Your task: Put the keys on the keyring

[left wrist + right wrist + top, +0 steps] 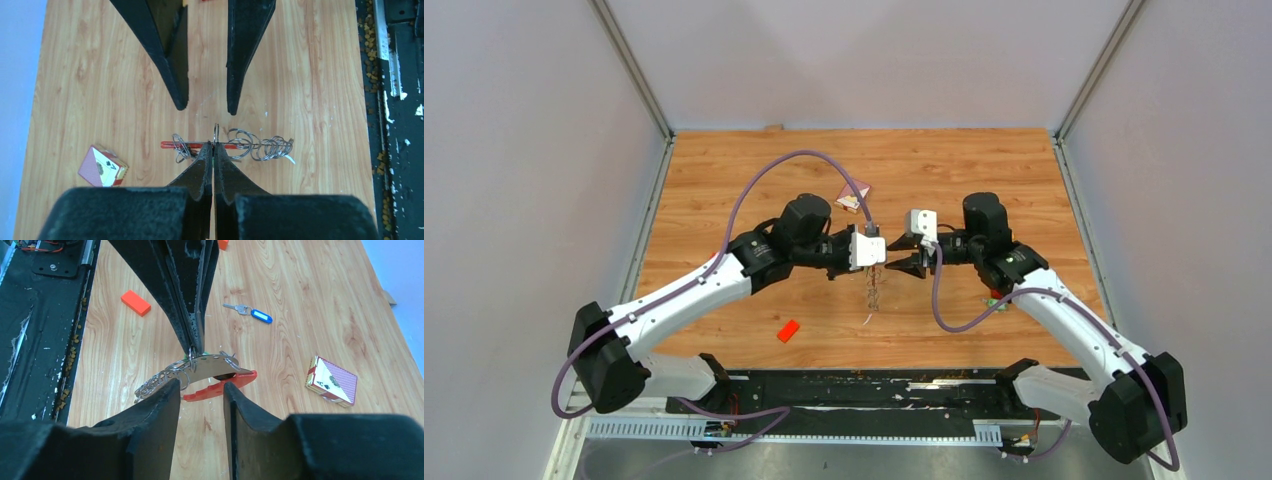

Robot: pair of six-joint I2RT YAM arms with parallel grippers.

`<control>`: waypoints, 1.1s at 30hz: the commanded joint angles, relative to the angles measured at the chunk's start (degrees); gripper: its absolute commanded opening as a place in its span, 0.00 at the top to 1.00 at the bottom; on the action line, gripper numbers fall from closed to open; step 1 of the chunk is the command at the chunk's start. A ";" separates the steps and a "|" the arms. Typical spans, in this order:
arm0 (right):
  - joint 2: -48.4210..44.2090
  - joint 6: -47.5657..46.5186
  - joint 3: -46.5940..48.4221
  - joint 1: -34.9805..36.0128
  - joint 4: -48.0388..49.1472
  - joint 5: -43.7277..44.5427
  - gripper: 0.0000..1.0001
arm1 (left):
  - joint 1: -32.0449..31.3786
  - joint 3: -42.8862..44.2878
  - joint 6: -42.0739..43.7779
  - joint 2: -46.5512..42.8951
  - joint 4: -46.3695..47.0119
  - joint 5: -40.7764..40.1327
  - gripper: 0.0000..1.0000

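- The table (724,170) was a light wood-grain board, walled by pale panels on three sides, with a black strip (854,385) along its near edge.
- A small flat orange-red block (788,331) lay on the bare wood near that edge, left of centre.
- A pack of playing cards (855,199) with a red patterned back sat farther in, around the middle, tilted.
- A blue-tagged key (250,312) lay flat on the boards, well apart from both.
- Brown crumbs (75,335) were scattered along the strip's edge.
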 commanded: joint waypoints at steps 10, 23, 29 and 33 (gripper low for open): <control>-0.65 3.50 1.24 2.27 3.23 -4.76 0.71 | -1.31 2.36 -4.53 0.54 -0.92 -0.14 1.00; 2.75 4.45 1.52 2.79 3.49 -6.14 0.77 | -1.32 1.48 -5.50 -0.16 0.87 0.47 1.00; 2.96 5.10 1.67 3.04 4.03 -6.08 0.87 | -1.31 1.14 -5.58 0.00 1.23 0.91 1.00; 2.98 6.09 1.80 3.05 4.87 -5.77 0.96 | -1.32 0.84 -5.70 0.14 1.56 1.04 1.00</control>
